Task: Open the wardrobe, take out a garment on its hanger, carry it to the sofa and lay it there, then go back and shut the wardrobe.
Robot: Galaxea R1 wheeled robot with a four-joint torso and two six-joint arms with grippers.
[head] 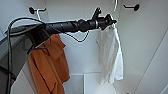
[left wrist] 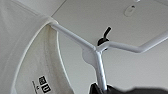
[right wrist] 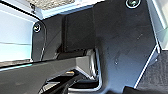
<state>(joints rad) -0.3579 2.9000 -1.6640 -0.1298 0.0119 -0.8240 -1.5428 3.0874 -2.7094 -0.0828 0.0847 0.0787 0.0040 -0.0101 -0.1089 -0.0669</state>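
While your left arm reaches into the open wardrobe [head: 147, 37], its tool [head: 110, 22] sits at the top of the white garment [head: 111, 53], right at the hanger [left wrist: 100, 62]. In the left wrist view the dark tips appear to pinch the stem of the hanger, but you cannot tell this for sure. The garment hangs straight below the tool. Far to the side of the tool, along the arm toward its base, an orange garment [head: 50, 65] also hangs inside. A black hook [left wrist: 105, 36] is on the wall behind the hanger. Inside the collar a small black label [left wrist: 44, 84] carries white marks that cannot be read. The right tool is open.
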